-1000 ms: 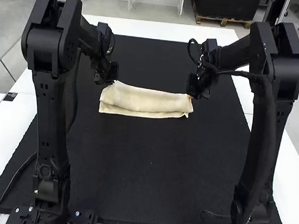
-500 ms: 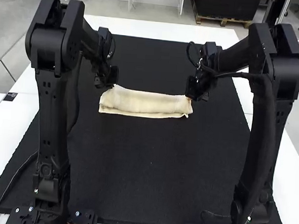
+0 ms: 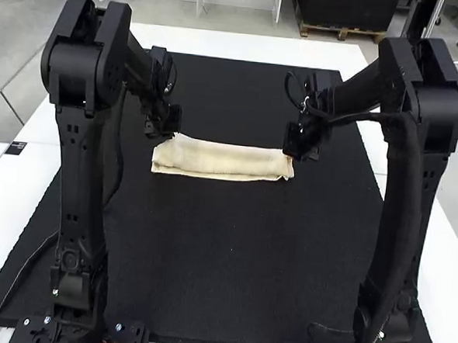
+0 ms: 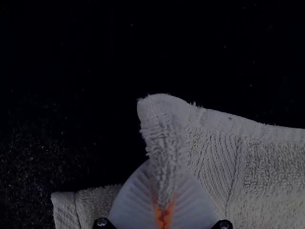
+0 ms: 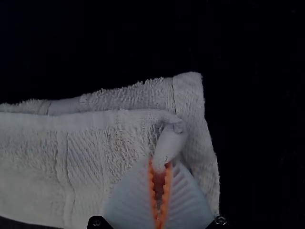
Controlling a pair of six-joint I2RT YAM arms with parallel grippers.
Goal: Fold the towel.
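The high view looks forward and down over the black textured mat [image 3: 231, 265]; both wrist views look closely onto the cream terry towel [image 3: 222, 157] [image 4: 267, 167].The high view looks forward and down over the black mat [image 3: 231, 265]; wrist views closely share the cream terry towel [image 3: 222, 157].

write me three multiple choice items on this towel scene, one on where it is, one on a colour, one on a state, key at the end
1. Where does the towel lie?
A) on the floor
B) on the black mat
C) in a basket

2. What colour are the pads of the right gripper?
A) orange
B) green
C) blue

3. How does the towel lie?
A) spread out in a single layer
B) crumpled into a ball
C) folded over on itself

Key:
1. B: the high view shows black mat around it.
2. A: the right wrist view shows orange, toothed pads on pale fingers.
3. C: in the right wrist view an upper layer lies over a lower layer, whose edge sticks out past it.
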